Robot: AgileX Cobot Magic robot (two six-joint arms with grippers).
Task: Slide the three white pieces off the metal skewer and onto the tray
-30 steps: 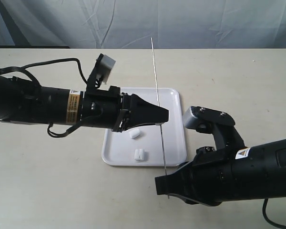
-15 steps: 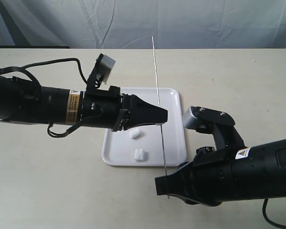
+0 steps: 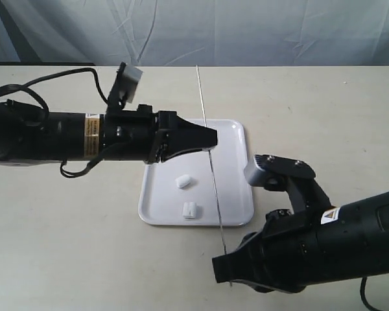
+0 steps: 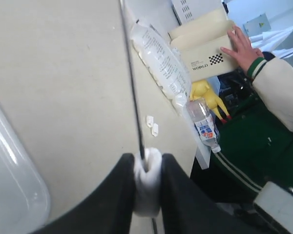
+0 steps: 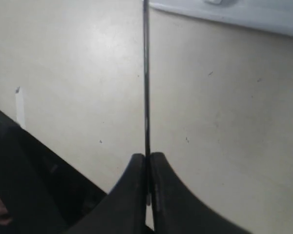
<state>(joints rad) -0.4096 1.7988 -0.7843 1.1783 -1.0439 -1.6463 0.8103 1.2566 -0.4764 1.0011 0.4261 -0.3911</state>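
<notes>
The thin metal skewer (image 3: 211,170) stands slanted over the white tray (image 3: 235,201), its lower end pinched in my right gripper (image 3: 228,267), which is shut on it (image 5: 146,97). My left gripper (image 3: 211,138) is shut on one white piece (image 4: 147,180) that is still threaded on the skewer (image 4: 133,92), higher up the rod. Two other white pieces lie loose on the tray, one (image 3: 182,182) near its middle and one (image 3: 190,210) by its near rim.
The tray sits on a beige table with a grey backdrop behind. In the left wrist view, a plastic bag (image 4: 158,53), a bottle (image 4: 203,124), a yellow toy (image 4: 209,95) and a person's hand on a box (image 4: 234,46) lie beyond the table edge.
My left gripper has moved up and back along the skewer with the white piece. The skewer has tilted left at its top, and my right gripper has dropped slightly lower.
</notes>
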